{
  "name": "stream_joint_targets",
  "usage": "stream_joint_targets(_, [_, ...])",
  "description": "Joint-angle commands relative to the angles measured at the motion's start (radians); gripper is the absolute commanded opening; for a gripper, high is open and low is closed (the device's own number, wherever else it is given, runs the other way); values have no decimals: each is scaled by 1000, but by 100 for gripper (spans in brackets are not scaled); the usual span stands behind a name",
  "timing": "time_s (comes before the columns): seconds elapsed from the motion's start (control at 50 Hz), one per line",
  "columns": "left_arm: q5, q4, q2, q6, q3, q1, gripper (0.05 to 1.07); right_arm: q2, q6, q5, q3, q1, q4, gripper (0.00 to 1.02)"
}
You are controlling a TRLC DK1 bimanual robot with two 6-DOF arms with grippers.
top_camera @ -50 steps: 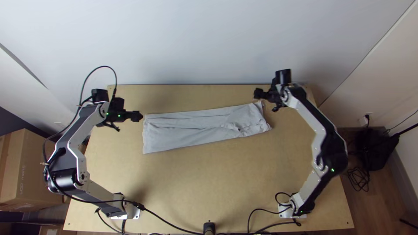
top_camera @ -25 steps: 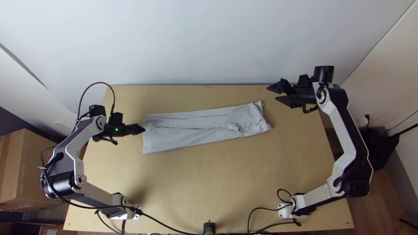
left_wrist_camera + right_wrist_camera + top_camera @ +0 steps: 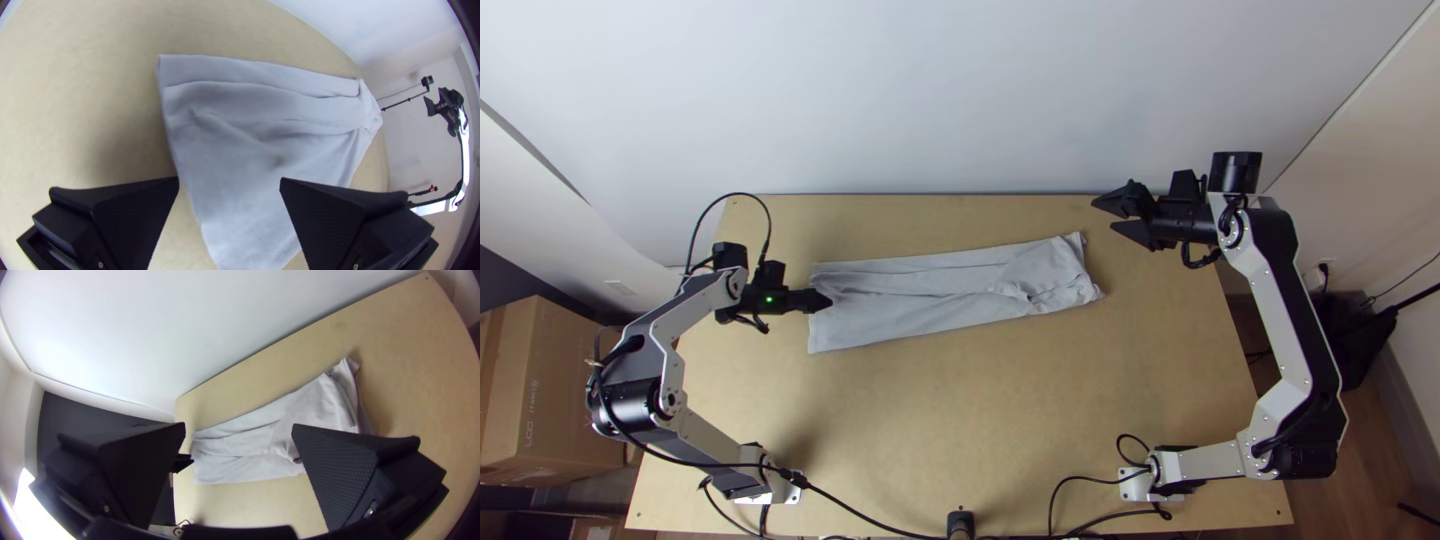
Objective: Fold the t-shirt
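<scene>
Pointing in toward the middle of the table (image 3: 930,420), the left gripper (image 3: 826,300) has its fingers spread apart, with nothing between them, over the left short end of the t-shirt (image 3: 920,305). I can't tell whether the tips touch the cloth. The right gripper (image 3: 1104,214) is apart too and empty, pointing left, just beyond the rumpled end.

The t-shirt lies on the far half of the table, folded into a long, narrow strip. Its long axis runs from left to right, slanting a little, so the right end sits farther from the table's near edge. The left end is squared off and fairly smooth — long creases run in from it — while the right one is bunched, with a corner poking out toward the wall (image 3: 930,100).

From above, the left gripper hides a bit of the short edge; in the right wrist view, one finger covers part of the rumpled end. Small folds there overlap around a dark little gap — how many layers, I can't make out, nor which end is the collar.
</scene>
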State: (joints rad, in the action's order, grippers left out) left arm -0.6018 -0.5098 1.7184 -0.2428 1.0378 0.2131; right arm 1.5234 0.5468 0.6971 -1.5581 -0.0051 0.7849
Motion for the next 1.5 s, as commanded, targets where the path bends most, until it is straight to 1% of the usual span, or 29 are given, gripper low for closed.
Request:
stream_joint_targets(0.0, [-1, 11, 73, 40, 2, -60, 103, -26, 22, 7, -19, 19, 17, 98])
stream_joint_targets(0.12, [-1, 47, 79, 100, 18, -127, 103, -37, 30, 2, -37, 31, 22, 98])
stream_joint_targets(0.26, [51, 88, 73, 109, 19, -189, 102, -39, 30, -1, -57, 34, 36, 98])
stream_joint_targets(0.32, [60, 88, 73, 117, 21, -208, 100, -40, 30, -2, -57, 34, 37, 98])
stream_joint_targets(0.38, [74, 88, 67, 117, 15, -227, 86, -45, 30, -2, -53, 34, 37, 98])
stream_joint_targets(0.42, [82, 88, 64, 119, 10, -235, 64, -49, 30, -2, -49, 36, 37, 98])
stream_joint_targets(0.46, [85, 91, 61, 123, 7, -238, 38, -51, 30, -2, -46, 39, 37, 98])
stream_joint_targets(0.5, [86, 100, 58, 132, 4, -236, 16, -52, 30, -2, -46, 40, 37, 98])
stream_joint_targets(0.52, [88, 105, 56, 132, 1, -231, 7, -52, 30, -2, -46, 42, 37, 98])
stream_joint_targets(0.64, [88, 100, 33, 126, -22, -196, 8, -55, 31, -4, -46, 47, 37, 98])
stream_joint_targets(0.72, [89, 79, -3, 89, -45, -144, 8, -60, 31, -5, -42, 47, 37, 98])
stream_joint_targets(0.78, [89, 54, -33, 40, -56, -84, 8, -65, 28, -7, -34, 45, 37, 98])
stream_joint_targets(0.96, [92, -64, -52, -150, -27, 161, 8, -80, 35, -18, 1, 39, 45, 98])
stream_joint_targets(1.08, [114, -145, -51, -277, 11, 313, 8, -88, 33, -62, 0, 48, 56, 98])
stream_joint_targets(1.14, [135, -190, -54, -322, 41, 373, 8, -88, 25, -94, 1, 56, 56, 98])
stream_joint_targets(1.2, [165, -230, -66, -345, 76, 417, 8, -86, 19, -119, 7, 57, 56, 98])
stream_joint_targets(1.24, [189, -249, -85, -351, 99, 433, 8, -83, 16, -140, 12, 59, 56, 98])
stream_joint_targets(1.3, [246, -265, -117, -351, 133, 440, 8, -83, 7, -153, 21, 62, 56, 98])
stream_joint_targets(1.4, [333, -283, -169, -351, 191, 437, 8, -80, 1, -194, 29, 76, 56, 98])
stream_joint_targets(1.48, [385, -319, -206, -351, 251, 411, 8, -80, -13, -246, 30, 85, 56, 98])
